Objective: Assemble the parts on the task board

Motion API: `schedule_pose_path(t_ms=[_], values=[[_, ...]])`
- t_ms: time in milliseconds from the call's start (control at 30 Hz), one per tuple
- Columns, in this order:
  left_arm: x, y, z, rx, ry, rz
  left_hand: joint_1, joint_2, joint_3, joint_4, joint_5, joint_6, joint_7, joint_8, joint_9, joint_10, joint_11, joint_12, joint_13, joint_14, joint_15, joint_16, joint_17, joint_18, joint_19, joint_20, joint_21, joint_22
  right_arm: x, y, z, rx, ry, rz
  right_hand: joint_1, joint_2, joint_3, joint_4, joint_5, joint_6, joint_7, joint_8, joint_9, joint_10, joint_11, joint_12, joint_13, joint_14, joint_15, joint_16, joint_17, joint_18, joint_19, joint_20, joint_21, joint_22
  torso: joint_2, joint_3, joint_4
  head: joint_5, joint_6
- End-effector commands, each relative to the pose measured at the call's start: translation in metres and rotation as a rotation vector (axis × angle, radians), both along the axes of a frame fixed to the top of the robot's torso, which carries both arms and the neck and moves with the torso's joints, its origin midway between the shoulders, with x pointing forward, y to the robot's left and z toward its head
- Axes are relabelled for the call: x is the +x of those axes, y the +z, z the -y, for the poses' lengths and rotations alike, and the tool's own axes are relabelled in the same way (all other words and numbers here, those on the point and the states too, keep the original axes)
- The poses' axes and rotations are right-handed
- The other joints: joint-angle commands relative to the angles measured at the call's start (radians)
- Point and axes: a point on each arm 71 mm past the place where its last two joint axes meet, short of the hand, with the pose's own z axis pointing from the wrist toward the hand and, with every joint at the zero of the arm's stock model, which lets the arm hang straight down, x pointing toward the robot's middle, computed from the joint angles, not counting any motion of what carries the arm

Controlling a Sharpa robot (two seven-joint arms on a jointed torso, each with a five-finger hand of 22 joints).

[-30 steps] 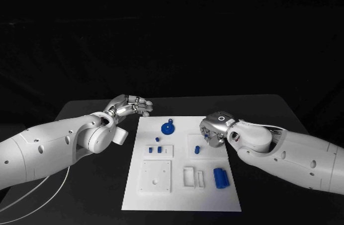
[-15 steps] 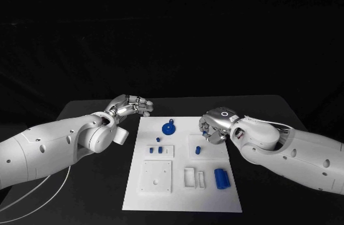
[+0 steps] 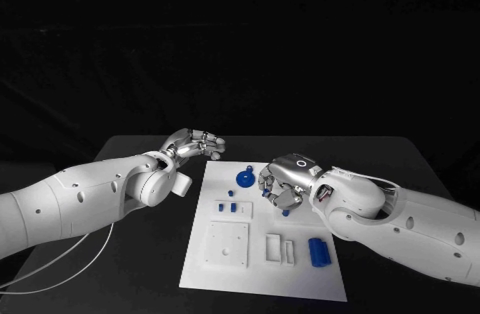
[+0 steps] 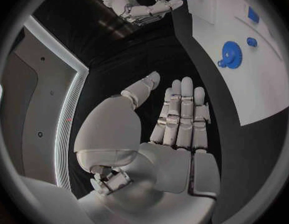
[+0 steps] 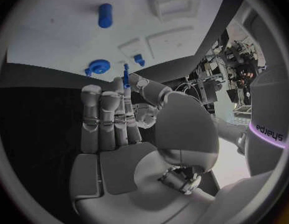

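Right hand [image 3: 283, 186]: over the middle of the task board [image 3: 262, 281], pinching a thin blue pin [image 5: 126, 78] between thumb and fingertip.
Left hand [image 3: 194, 145]: off the board's far left corner above the black table [image 3: 130, 258], fingers straight and loosely apart, holding nothing.
Blue gear [image 3: 244, 179]: near the board's far edge.
Blue cylinder [image 3: 318, 251]: by the right edge.

Blue parts [image 3: 318, 251] lie on a white task board [image 3: 265, 276] over a black table [image 3: 140, 258].
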Motion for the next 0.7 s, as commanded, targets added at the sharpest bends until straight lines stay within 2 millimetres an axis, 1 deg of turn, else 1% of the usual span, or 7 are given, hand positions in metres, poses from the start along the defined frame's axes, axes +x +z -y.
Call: schedule_pose_path(t_ms=[33, 133, 267, 400, 533, 567, 700], values=[[0.002, 0.002, 0.001, -0.015, 0.035, 0.010, -0.003, 0.007, -0.007, 0.000, 0.001, -0.006, -0.003, 0.001, -0.001, -0.003, 0.000, -0.004, 0.000, 0.004, 0.003, -0.005, 0.002, 0.003, -0.001, 0.005, -0.006, 0.002, -0.006, -0.004, -0.012, -0.028, 0.052, 0.017, 0.010, 0.001, 0.003, 0.001, 0.000, 0.006, -0.001, 0.004, 0.001, 0.001, 0.001, -0.005, 0.001, 0.002, -0.007, -0.001, 0.001, 0.064, 0.009, -0.014, 0.005, 0.020, 0.001, 0.0003, 0.0006, 0.032, -0.010], [0.002, 0.002, 0.002, -0.015, 0.038, 0.011, -0.002, 0.006, -0.007, 0.000, 0.002, -0.005, -0.003, 0.001, -0.001, -0.002, 0.000, -0.004, 0.000, 0.004, 0.003, -0.005, 0.002, 0.003, -0.001, 0.005, -0.007, 0.002, -0.011, -0.009, -0.021, -0.040, 0.075, 0.014, 0.011, 0.001, 0.002, 0.001, 0.000, 0.006, -0.001, 0.004, 0.001, 0.001, 0.001, -0.006, 0.002, 0.002, -0.007, -0.001, 0.001, 0.064, 0.009, -0.015, 0.005, 0.020, 0.001, -0.0002, 0.0011, 0.046, -0.014], [0.003, 0.002, 0.003, -0.015, 0.049, 0.014, -0.002, 0.006, -0.006, 0.000, 0.002, -0.005, -0.003, 0.002, -0.001, -0.002, 0.000, -0.004, 0.000, 0.005, 0.003, -0.006, 0.003, 0.003, -0.001, 0.005, -0.007, 0.002, -0.021, -0.021, -0.036, -0.068, 0.118, 0.004, 0.011, 0.002, 0.001, 0.000, 0.001, 0.005, -0.001, 0.003, 0.001, 0.001, 0.001, -0.006, 0.002, 0.003, -0.007, -0.001, 0.002, 0.064, 0.008, -0.016, 0.006, 0.020, 0.000, -0.0010, 0.0002, 0.065, -0.023], [0.004, 0.002, 0.005, -0.017, 0.052, 0.016, -0.002, 0.006, -0.006, 0.001, 0.002, -0.005, -0.003, 0.002, -0.001, -0.002, 0.000, -0.003, 0.000, 0.005, 0.003, -0.007, 0.004, 0.003, 0.000, 0.005, -0.007, 0.002, -0.031, -0.035, -0.048, -0.095, 0.150, -0.016, 0.011, 0.003, 0.000, 0.000, 0.001, 0.005, -0.001, 0.003, 0.001, 0.001, 0.001, -0.007, 0.003, 0.003, -0.007, -0.002, 0.002, 0.064, 0.008, -0.016, 0.007, 0.020, 0.001, -0.0006, 0.0009, 0.075, -0.030], [0.004, 0.002, 0.007, -0.020, 0.051, 0.016, -0.001, 0.005, -0.006, 0.001, 0.003, -0.005, -0.003, 0.002, -0.001, -0.002, 0.000, -0.003, 0.000, 0.005, 0.003, -0.008, 0.005, 0.003, 0.000, 0.005, -0.007, 0.002, -0.037, -0.046, -0.054, -0.112, 0.165, -0.031, 0.011, 0.004, -0.001, -0.001, 0.002, 0.005, -0.001, 0.003, 0.001, 0.001, 0.001, -0.008, 0.003, 0.004, -0.007, -0.002, 0.002, 0.064, 0.009, -0.016, 0.007, 0.020, 0.001, -0.0003, 0.0012, 0.084, -0.039], [0.004, 0.002, 0.007, -0.021, 0.050, 0.016, -0.001, 0.005, -0.006, 0.001, 0.003, -0.005, -0.004, 0.002, -0.001, -0.002, 0.000, -0.004, 0.000, 0.005, 0.003, -0.008, 0.005, 0.003, 0.000, 0.005, -0.008, 0.002, -0.039, -0.050, -0.055, -0.118, 0.169, -0.037, 0.011, 0.005, -0.002, -0.001, 0.002, 0.005, -0.001, 0.003, 0.001, 0.001, 0.001, -0.008, 0.003, 0.004, -0.007, -0.002, 0.003, 0.064, 0.009, -0.016, 0.008, 0.020, 0.001, -0.0004, 0.0011, 0.087, -0.043], [0.004, 0.002, 0.008, -0.021, 0.048, 0.016, -0.001, 0.005, -0.005, 0.001, 0.003, -0.005, -0.004, 0.002, -0.001, -0.002, 0.000, -0.004, 0.000, 0.005, 0.003, -0.009, 0.006, 0.003, 0.000, 0.005, -0.008, 0.003, -0.042, -0.057, -0.058, -0.131, 0.178, -0.041, 0.010, 0.006, -0.003, -0.002, 0.002, 0.005, -0.001, 0.003, 0.001, 0.001, 0.001, -0.008, 0.004, 0.004, -0.007, -0.003, 0.003, 0.064, 0.008, -0.017, 0.008, 0.020, 0.002, -0.0004, 0.0003, 0.095, -0.051]])
